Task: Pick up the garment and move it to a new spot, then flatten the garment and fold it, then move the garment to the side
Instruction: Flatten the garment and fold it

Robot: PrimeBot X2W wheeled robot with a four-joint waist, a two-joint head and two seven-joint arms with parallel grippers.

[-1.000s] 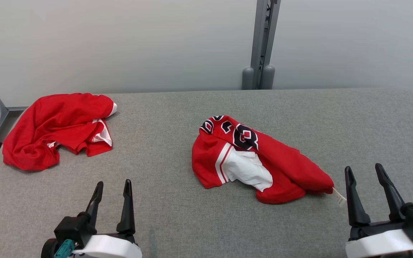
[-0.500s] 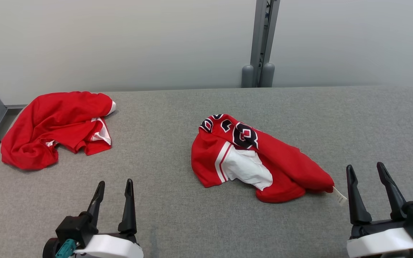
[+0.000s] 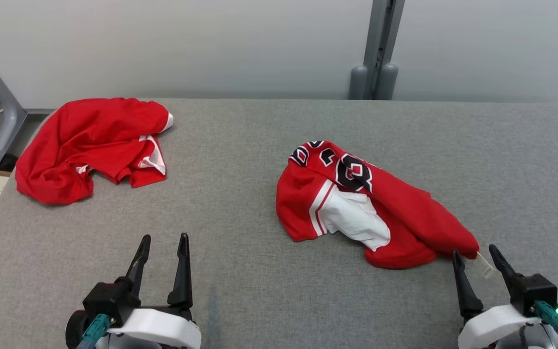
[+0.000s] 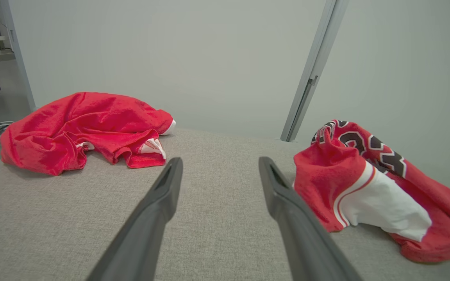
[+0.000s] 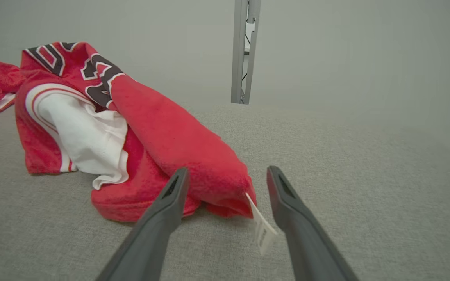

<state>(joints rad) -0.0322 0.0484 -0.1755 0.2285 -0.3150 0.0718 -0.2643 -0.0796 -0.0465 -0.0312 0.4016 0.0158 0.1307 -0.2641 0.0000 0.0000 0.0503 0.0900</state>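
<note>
Garment (image 3: 419, 218) right of centre on table (image 3: 240, 291), edges distant.

Garment (image 3: 405, 213), red and white: large black block characters (image 3: 351, 172) outlined in white, broken up by crumpled folds, so no word or number can be read. White hang tag (image 5: 262, 230) at its near end: print too small to read.

A grey fabric-covered table (image 3: 240, 145) carries, well apart, a crumpled red shirt (image 3: 90, 145) with white trim at far left and a crumpled red-and-white lettered jersey (image 3: 405, 213) right of centre.
</note>
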